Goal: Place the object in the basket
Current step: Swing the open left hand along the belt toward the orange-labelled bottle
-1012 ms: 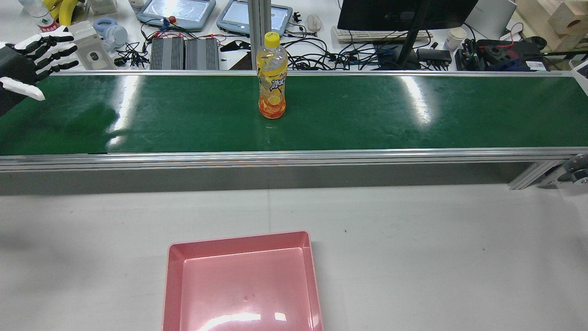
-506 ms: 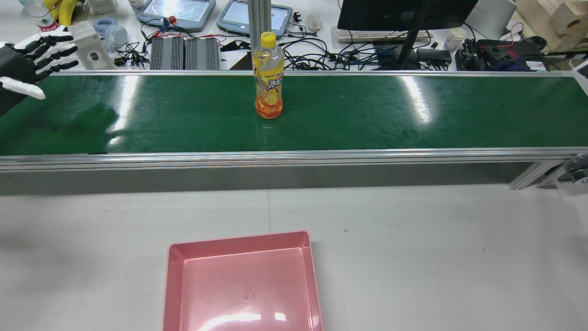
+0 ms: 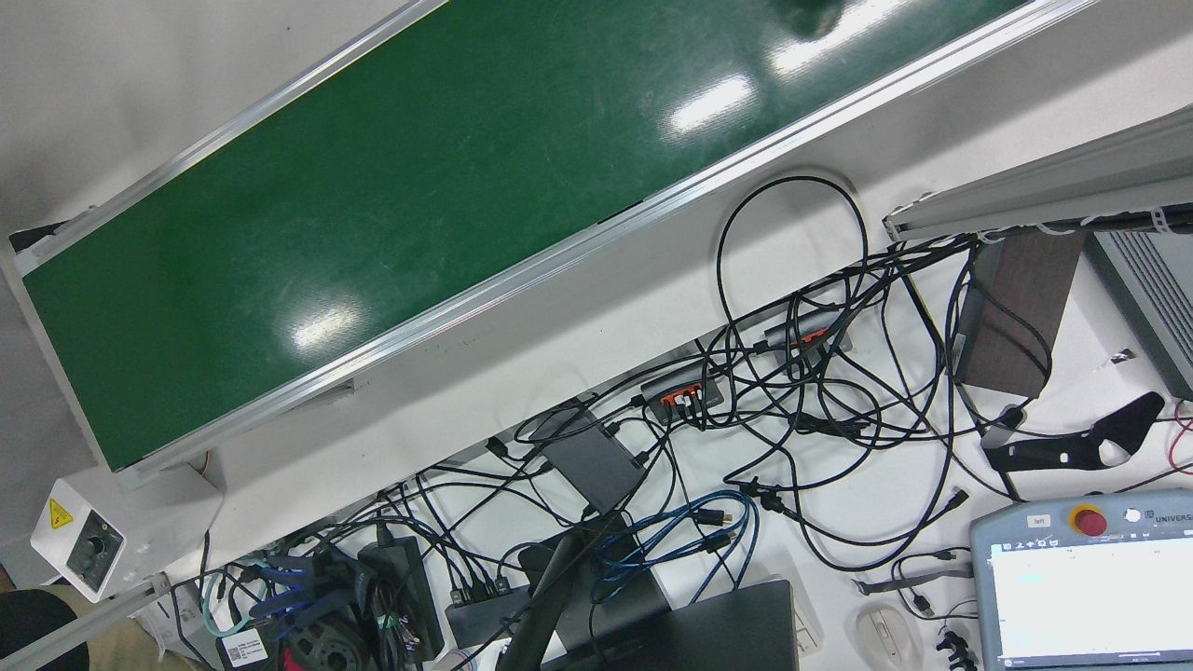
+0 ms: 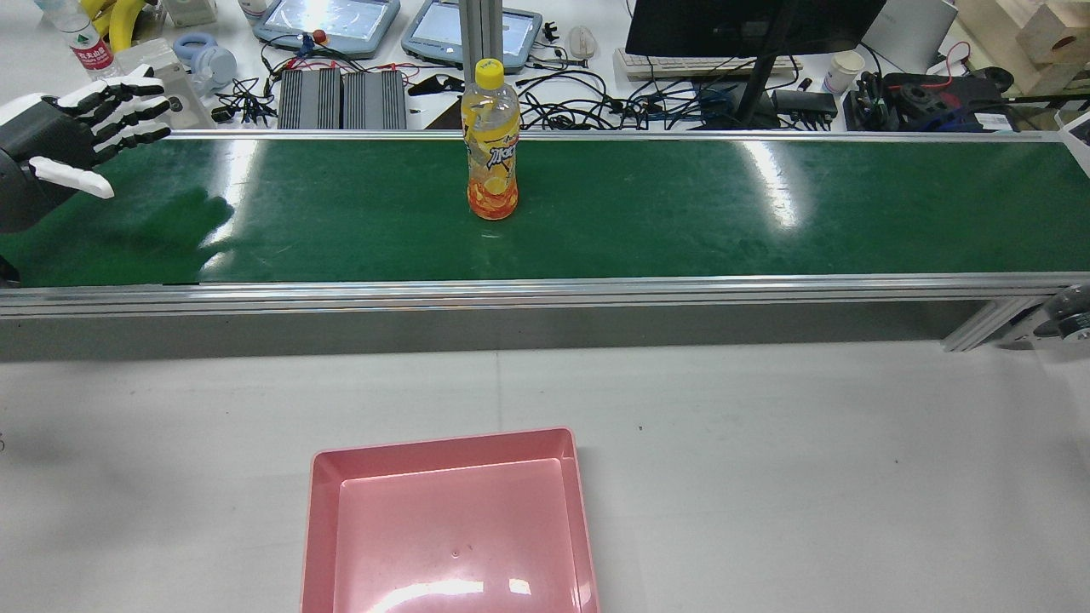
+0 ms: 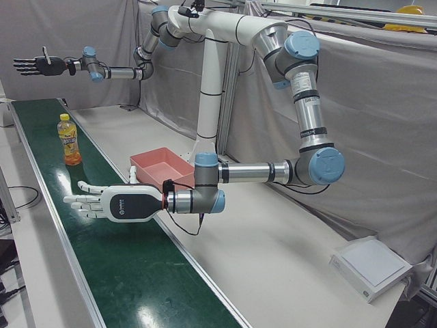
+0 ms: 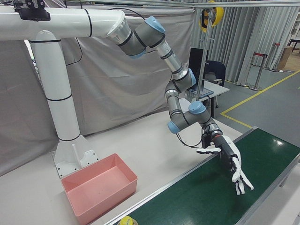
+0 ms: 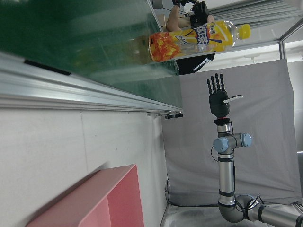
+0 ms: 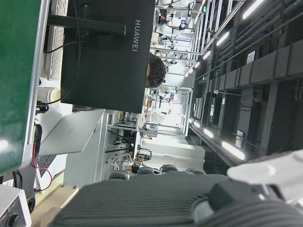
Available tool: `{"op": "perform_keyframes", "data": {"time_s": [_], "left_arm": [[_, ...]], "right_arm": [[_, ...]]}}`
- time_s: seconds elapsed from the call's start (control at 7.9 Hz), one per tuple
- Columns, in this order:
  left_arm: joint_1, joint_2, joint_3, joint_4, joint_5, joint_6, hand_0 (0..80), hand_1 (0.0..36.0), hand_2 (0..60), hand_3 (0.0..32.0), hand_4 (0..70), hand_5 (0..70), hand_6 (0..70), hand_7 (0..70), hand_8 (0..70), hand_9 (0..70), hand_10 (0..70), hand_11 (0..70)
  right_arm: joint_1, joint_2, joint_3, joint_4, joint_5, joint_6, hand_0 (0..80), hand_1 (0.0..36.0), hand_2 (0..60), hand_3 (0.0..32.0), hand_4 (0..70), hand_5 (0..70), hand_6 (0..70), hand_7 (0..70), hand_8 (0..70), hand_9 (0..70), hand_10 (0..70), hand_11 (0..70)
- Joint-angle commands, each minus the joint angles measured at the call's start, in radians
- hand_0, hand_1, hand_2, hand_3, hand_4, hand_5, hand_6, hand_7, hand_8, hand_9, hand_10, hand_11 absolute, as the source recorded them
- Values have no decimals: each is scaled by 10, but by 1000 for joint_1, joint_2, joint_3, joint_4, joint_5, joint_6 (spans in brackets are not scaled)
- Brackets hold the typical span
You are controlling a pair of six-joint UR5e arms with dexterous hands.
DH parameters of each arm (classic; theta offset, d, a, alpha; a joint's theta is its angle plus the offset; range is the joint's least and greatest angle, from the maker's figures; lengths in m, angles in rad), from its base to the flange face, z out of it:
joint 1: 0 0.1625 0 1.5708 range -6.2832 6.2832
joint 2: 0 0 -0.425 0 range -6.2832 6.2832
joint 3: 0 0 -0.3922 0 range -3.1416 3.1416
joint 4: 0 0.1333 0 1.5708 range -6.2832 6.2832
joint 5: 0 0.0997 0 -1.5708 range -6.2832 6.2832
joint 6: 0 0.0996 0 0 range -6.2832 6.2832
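Rear view: the left hand's (image 4: 51, 153) fingers (image 4: 128, 109) are spread wide, empty, waiting over the green belt (image 4: 681, 213) for the upright bottle (image 4: 491, 145) (well apart). Left-front view: the right hand (image 5: 41, 65) is likewise splayed, holding nothing; the pink basket (image 5: 160, 164) sits on the tabletop (image 5: 287, 253).

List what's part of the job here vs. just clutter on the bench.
Job:
- orange drink bottle, upright on the green conveyor belt
- pink basket, empty, on the white table
- left hand, open, over the belt's end
- right hand, open, beyond the belt's right end

Clutter:
- monitor
- keyboard
- paper cup
- teach pendants
- headphones
- cable tangle
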Motion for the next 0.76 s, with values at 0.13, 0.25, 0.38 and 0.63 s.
{"op": "perform_keyframes", "data": {"time_s": [0.13,0.25,0.38,0.63], "left_arm": [[18,-34,-17,35,-3,-9,546,126,0,56,132,235,15,15,87,84,86,140],[19,-69,-45,82,-3,-5,542,122,0,58,129,234,15,15,89,88,86,141],[19,-96,-45,104,-4,0,539,121,0,58,129,233,14,14,90,89,86,141],[21,-99,-47,106,-7,3,550,119,0,60,130,237,14,14,88,90,88,145]], "right_arm": [[1,0,5,0,0,2,0,0,0,0,0,0,0,0,0,0,0,0],[1,0,5,0,0,2,0,0,0,0,0,0,0,0,0,0,0,0],[1,0,5,0,0,2,0,0,0,0,0,0,0,0,0,0,0,0],[1,0,3,0,0,2,0,0,0,0,0,0,0,0,0,0,0,0]]}}
